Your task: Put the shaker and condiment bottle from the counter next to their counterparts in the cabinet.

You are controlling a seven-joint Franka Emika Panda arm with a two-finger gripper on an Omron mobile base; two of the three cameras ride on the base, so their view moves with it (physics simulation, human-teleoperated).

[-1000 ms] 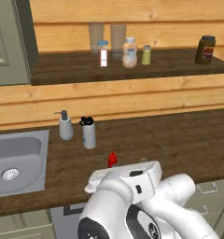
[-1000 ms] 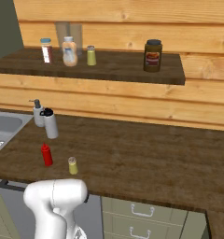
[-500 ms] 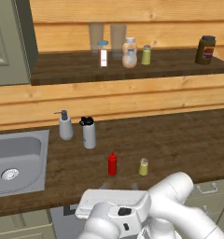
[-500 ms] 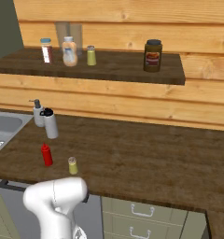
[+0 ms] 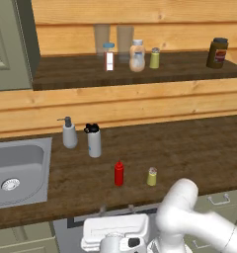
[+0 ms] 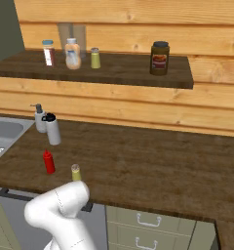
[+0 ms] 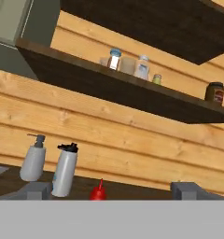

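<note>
The condiment bottle (image 5: 119,173) stands upright on the counter (image 5: 189,143) near its front edge, with the shaker (image 5: 151,176) just beside it at three o'clock in the left base view, the two apart. Both look small, light and rigid. The bottle's smooth red plastic is probably a little slippery and may give under a hard squeeze, so I would take it across the body below the tapering nozzle. The shaker is a short, stiff cylinder, best held around its yellow-green middle under the grey cap; being short, it could tip if nudged. Neither shows any writing.

At ten o'clock from the bottle stand a white bottle with a black lid (image 5: 93,141) and a grey soap dispenser (image 5: 68,133), and at nine o'clock lies the steel sink (image 5: 21,168).

At twelve o'clock, on the shelf board of the cabinet (image 5: 140,71), wait the counterparts: a matching shaker (image 5: 154,58), a rounded clear bottle (image 5: 137,56) and a blue-capped bottle (image 5: 108,57) whose white-and-red label is too small to read. Two clear glasses (image 5: 113,38) stand behind them, and a dark jar (image 5: 217,53) with a red-and-yellow label, also unreadable, sits well apart at three o'clock.

The gripper (image 7: 111,189) hangs low in front of the counter edge, looking up at the shelf in the hand view. Its fingertips (image 7: 39,190) stand wide apart with nothing between them.
</note>
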